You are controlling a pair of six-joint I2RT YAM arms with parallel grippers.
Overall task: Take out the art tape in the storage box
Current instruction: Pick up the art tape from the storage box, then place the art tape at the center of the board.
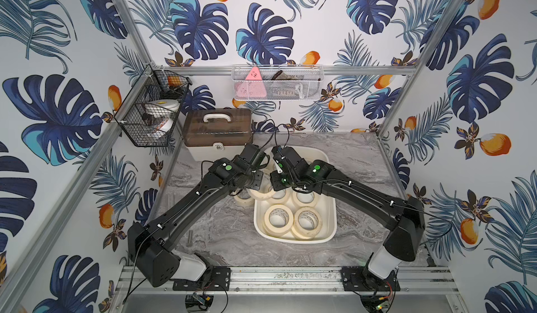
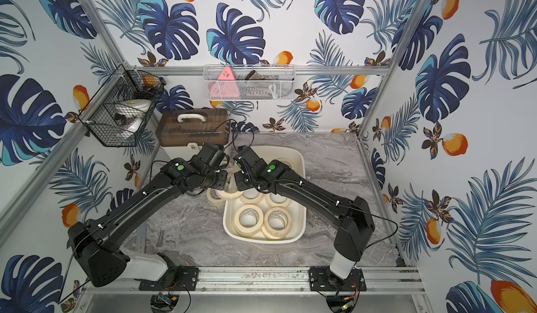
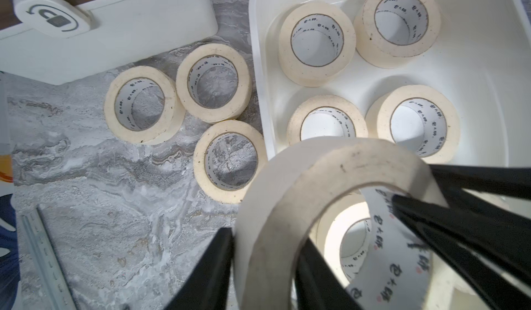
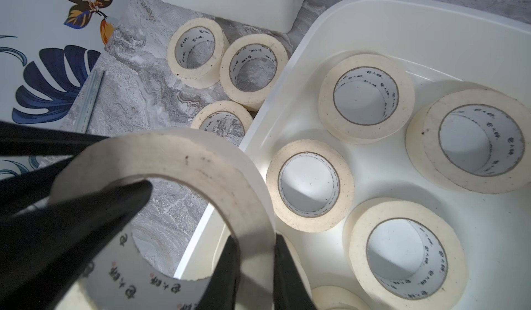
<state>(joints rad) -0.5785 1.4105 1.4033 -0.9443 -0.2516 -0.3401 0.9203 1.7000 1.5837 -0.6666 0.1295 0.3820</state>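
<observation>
A hand-over is judged to be in hand. One roll of art tape, the held roll [image 3: 330, 162], is kept in the air above the left rim of the storage box [image 1: 258, 217] and is gripped by the right gripper alone. The right gripper [image 4: 255, 238] is seen clamped on the roll's wall, with one finger inside the core and one outside. The left gripper [image 3: 265, 236] is seen closing on another part of the same wall in like manner, and its fingers appear not yet to press the tape on both faces. In both top views the two arms are stretched forward from their bases with the elbows turned outward. The wrists are brought close together above the far left part of the box, so the fingertips are hidden there. Three rolls [image 3: 212, 82] are already laid flat on the tabletop [image 1: 218, 239] just beside the box's left wall, close together, near the white case [image 1: 218, 128] that stands off the box's far left corner. The remaining rolls [image 3: 285, 47] are left lying flat inside the box, and four are plainly seen at its near end. The next move is judged to call for the right gripper to let go once the left has closed on the roll. The roll could then be swung leftward clear of the box and set down by the three outside. If release came before the left grip was firm, the roll could drop back into the box.
</observation>
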